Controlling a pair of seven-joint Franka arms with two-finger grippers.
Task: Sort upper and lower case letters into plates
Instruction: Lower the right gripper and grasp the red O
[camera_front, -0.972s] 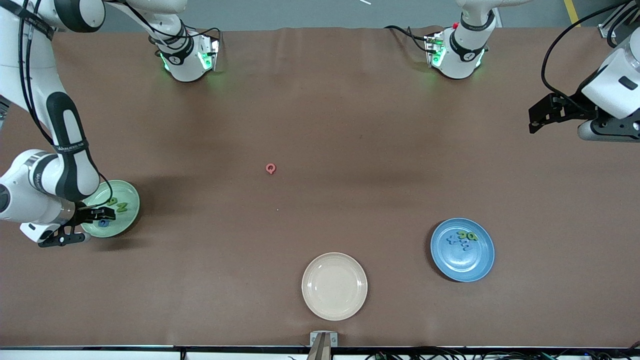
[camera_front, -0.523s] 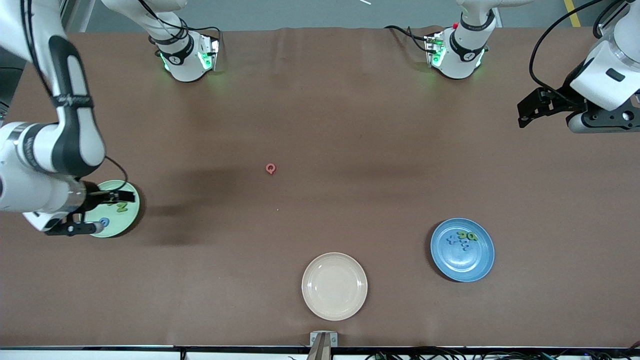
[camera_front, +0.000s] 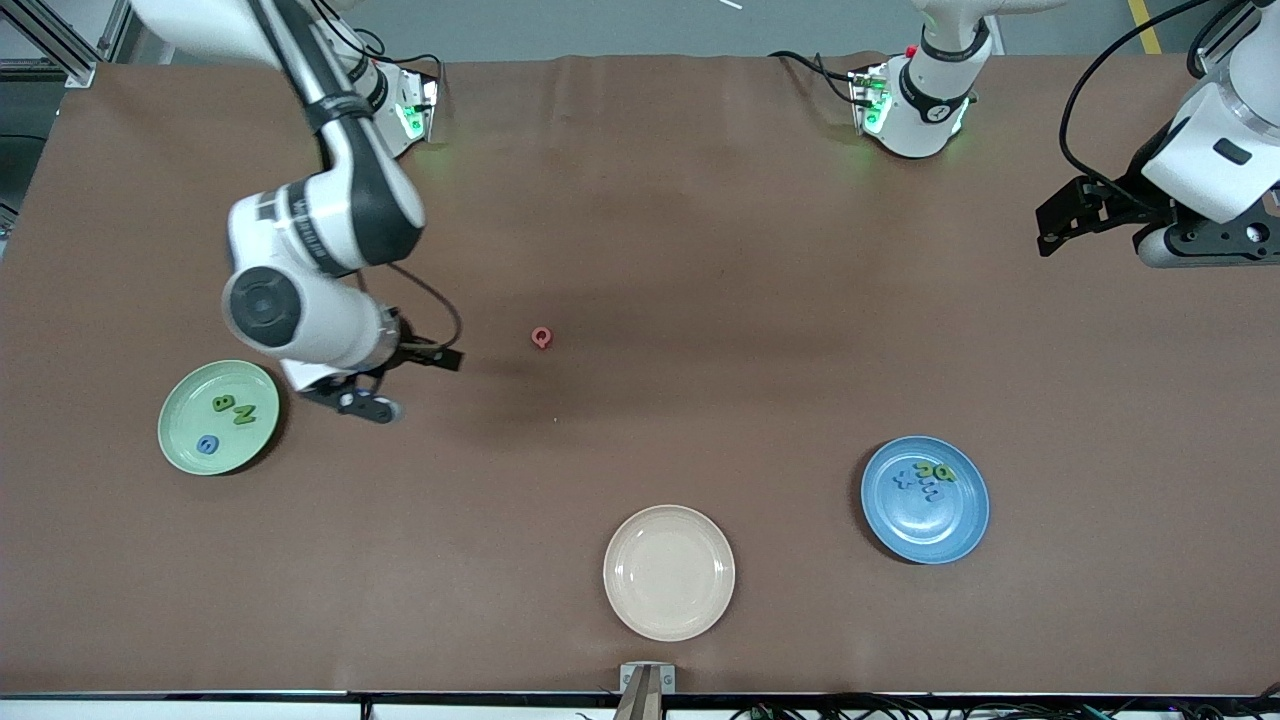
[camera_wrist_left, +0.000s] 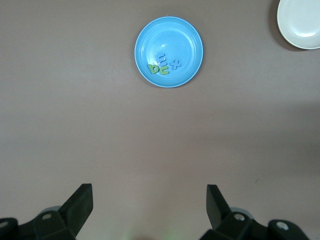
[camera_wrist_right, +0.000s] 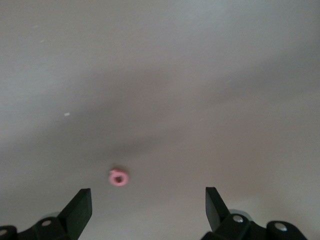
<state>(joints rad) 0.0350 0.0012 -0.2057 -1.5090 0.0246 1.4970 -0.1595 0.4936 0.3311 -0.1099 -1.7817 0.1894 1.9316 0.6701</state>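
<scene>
Front view, right gripper (camera_front: 405, 382): left of centre, empty, fingers apart, over bare table between green plate (camera_front: 180, 442) and red letter (camera_front: 541, 338).
Front view, left gripper (camera_front: 1060, 216): upper right, waiting.
Front view, blue plate (camera_front: 960, 530): lower right, holding letters.
Left wrist view: jaws spread wide, blue plate top centre.
Right wrist view: jaws spread wide, red letter lower centre.

A red letter (camera_front: 541, 338) lies on the brown table (camera_front: 700, 250). The pale green plate (camera_front: 180, 440) holds two green letters (camera_front: 234, 410) and a blue one (camera_front: 207, 445). The blue plate (camera_front: 925, 530) holds blue and green letters (camera_front: 927, 477); nearby sits a cream-white plate (camera_front: 669, 572).
</scene>
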